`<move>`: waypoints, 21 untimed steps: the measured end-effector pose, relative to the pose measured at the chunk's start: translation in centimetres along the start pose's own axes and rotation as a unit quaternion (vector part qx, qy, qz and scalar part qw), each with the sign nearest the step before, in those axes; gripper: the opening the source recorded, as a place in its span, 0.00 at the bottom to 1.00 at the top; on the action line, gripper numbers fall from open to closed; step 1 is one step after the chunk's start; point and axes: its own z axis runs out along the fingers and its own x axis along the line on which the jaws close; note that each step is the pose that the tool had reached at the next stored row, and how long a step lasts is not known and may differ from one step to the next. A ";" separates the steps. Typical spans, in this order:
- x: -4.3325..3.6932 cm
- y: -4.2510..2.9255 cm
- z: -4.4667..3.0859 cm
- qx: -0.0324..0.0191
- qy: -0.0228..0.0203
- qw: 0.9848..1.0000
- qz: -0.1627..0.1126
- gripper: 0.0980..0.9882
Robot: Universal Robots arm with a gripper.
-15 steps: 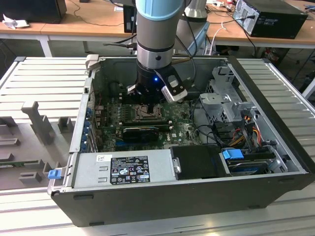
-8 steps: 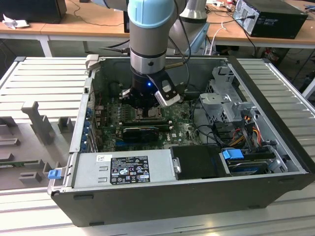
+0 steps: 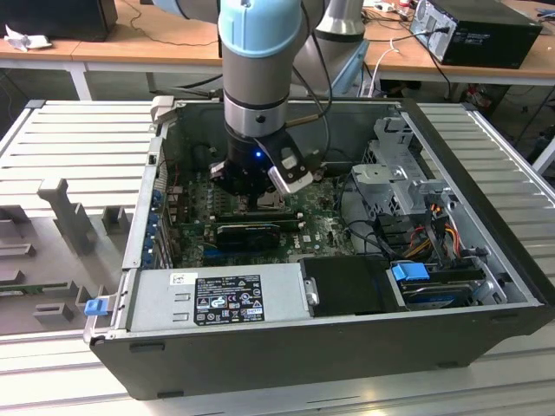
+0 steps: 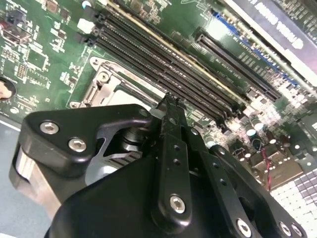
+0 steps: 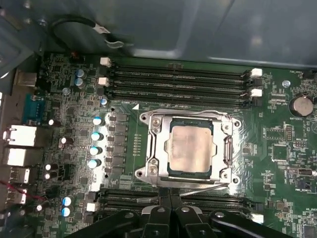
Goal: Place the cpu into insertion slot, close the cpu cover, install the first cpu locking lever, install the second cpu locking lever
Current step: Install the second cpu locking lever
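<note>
Inside the open computer case (image 3: 486, 217), the cpu (image 5: 190, 148) sits in the insertion slot (image 5: 171, 171) with the cpu cover (image 5: 154, 146) closed over it. Just beside its edge, the gripper (image 5: 171, 201) looks pinched shut on nothing. A slip could scrape the memory slots (image 5: 178, 79).

"BATTERY" on the motherboard (most other labels too blurred)

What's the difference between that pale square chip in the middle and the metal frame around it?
The cpu is a solid, flat, dull beige-silver square; the cpu cover is a shinier open frame with a square window. The cover is larger and surrounds the chip, which shows through the window. Both are square and lie flat over the socket.
</note>
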 end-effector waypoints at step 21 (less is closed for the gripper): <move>2.19 -1.70 1.76 -0.056 -0.002 0.998 -0.022 0.01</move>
